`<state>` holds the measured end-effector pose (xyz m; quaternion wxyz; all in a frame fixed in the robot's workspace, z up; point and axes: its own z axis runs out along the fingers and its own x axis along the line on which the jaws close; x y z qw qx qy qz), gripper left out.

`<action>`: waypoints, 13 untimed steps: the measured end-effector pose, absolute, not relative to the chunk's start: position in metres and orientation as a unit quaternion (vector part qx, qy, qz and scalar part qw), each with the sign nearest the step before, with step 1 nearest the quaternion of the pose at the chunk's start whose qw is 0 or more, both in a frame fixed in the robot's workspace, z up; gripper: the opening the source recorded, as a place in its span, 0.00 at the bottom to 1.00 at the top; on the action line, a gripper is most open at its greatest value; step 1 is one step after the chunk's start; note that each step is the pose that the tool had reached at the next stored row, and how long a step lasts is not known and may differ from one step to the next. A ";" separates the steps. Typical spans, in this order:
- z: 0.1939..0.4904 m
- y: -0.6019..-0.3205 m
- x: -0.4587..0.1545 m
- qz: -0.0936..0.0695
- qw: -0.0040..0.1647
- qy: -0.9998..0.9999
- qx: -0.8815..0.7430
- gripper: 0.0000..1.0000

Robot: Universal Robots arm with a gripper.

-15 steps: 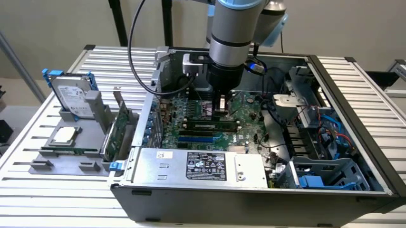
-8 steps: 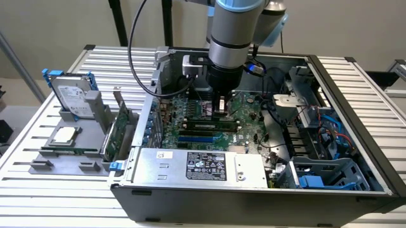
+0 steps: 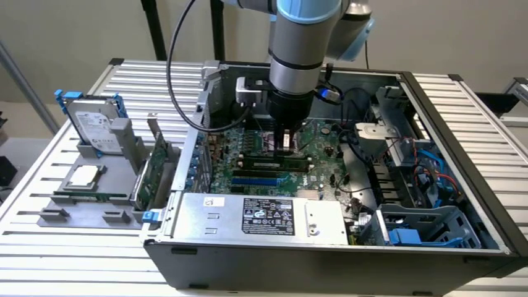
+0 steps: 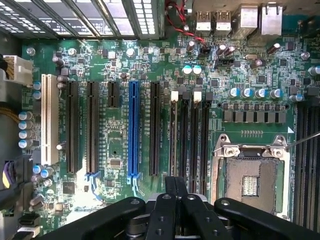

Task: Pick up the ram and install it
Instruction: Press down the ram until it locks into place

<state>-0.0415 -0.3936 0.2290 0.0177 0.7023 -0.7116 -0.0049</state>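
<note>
The tool (image 3: 285, 143) is seen lowered inside the open computer case (image 3: 462, 185), hemmed by the case walls, the power supply (image 3: 264, 216) in front and cables at the exterior view's right; little free room is left around it. The ram (image 4: 173, 142) is seen edge-on as a thin dark strip with a white end tab, standing in a memory slot of the motherboard (image 4: 115, 75) beside the CPU socket (image 4: 250, 175). The tool's fingers (image 4: 176, 187) are pressed together over the ram's middle.
</note>
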 end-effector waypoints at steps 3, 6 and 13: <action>0.224 -0.394 -0.042 -0.004 0.017 -0.712 0.702 0.00; 0.226 -0.394 -0.042 -0.004 0.016 -0.712 0.702 0.00; 0.250 -0.393 -0.042 -0.004 0.016 -0.712 0.702 0.00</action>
